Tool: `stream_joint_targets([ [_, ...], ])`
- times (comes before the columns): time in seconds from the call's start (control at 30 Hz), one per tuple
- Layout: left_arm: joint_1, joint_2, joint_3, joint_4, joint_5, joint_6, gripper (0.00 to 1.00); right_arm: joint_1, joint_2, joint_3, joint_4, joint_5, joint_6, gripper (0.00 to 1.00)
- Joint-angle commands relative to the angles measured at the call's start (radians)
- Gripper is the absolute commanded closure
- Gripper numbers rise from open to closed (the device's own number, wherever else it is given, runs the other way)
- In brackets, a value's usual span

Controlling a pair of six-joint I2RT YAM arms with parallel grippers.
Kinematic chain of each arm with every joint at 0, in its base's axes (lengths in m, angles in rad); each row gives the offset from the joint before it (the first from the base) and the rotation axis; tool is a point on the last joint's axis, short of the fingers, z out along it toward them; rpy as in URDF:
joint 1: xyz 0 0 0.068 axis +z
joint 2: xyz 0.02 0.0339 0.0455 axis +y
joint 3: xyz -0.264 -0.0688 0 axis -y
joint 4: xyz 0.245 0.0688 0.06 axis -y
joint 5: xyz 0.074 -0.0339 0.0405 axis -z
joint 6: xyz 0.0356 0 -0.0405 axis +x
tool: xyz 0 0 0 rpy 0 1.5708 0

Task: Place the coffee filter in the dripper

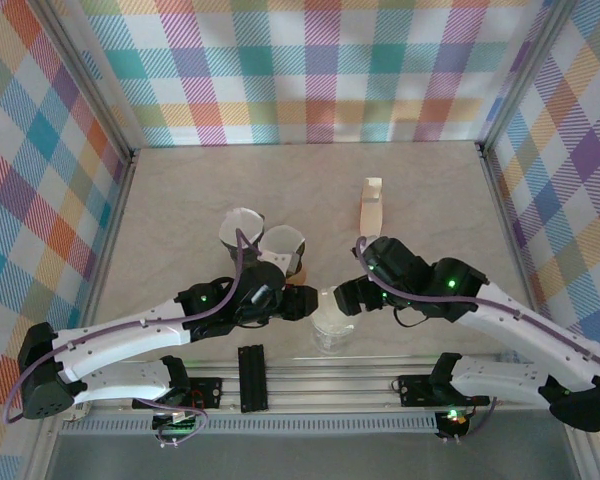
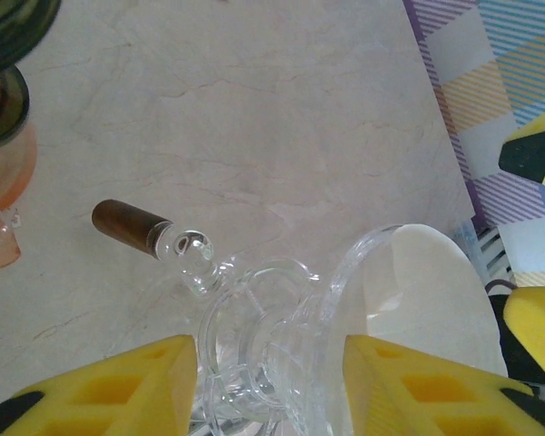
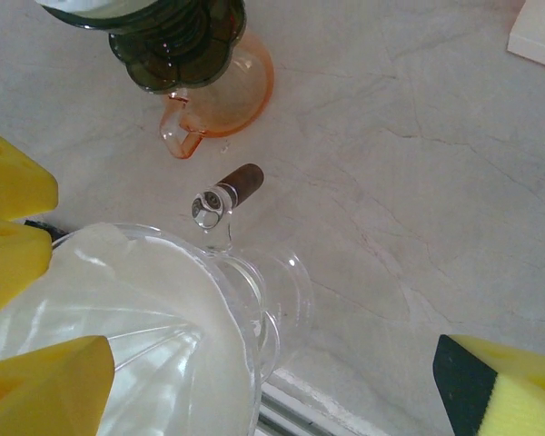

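Standing by the bench (image 1: 180,190), I see both arms reaching in to meet over a clear glass dripper (image 1: 332,328) that sits near the front edge, between the two bases. The white paper coffee filter (image 3: 136,291) lies inside the dripper's cone, spread against the ribbed glass wall, with its upper edge rising a little above the rim on one side. The left fingers (image 2: 118,381) stand partly apart, one on each side of the dripper's lower glass (image 2: 245,300), and from this wrist the filter (image 2: 436,300) shows pale through the bowl. I cannot tell whether those yellow pads press the glass or merely flank it. The right fingers (image 3: 509,391) are spread wide and hold nothing. One tip hangs over the filter and the other over bare marble-patterned bench, well to the side. The dripper's handle juts away from the bowl, ending in a brown wooden tip (image 3: 243,179) that hovers just above the surface. Behind it, a dark green glass piece (image 3: 177,41) is stacked on an orange glass vessel (image 3: 241,86) with a small looped handle. From above, the left fingers (image 1: 302,302) and right fingers (image 1: 348,297) sit close together on either side of the dripper's far rim. A pale upright stand (image 1: 372,203) rests farther back, and checked cloth walls (image 1: 310,70) surround the bench.
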Motion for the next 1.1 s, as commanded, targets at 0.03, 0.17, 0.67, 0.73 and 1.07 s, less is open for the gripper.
stream_joint_targets([
  [0.03,-0.012,-0.057,-0.012,-0.009,-0.060,-0.009,0.45,-0.004,-0.056,0.016,0.020,0.030,0.013,0.08],
  [0.17,-0.012,-0.102,-0.011,-0.021,-0.091,-0.007,0.33,-0.004,-0.078,0.017,0.031,0.038,0.012,0.07],
  [0.67,0.021,-0.343,-0.027,-0.249,-0.305,-0.004,0.27,-0.005,-0.126,-0.044,0.043,0.106,0.049,0.07],
  [0.73,0.028,-0.381,-0.047,-0.261,-0.311,-0.009,0.27,-0.004,-0.135,-0.049,0.010,0.149,0.081,0.07],
  [1.07,0.036,-0.328,-0.067,-0.156,-0.167,0.031,0.25,-0.003,-0.119,-0.074,0.065,-0.067,-0.020,0.06],
])
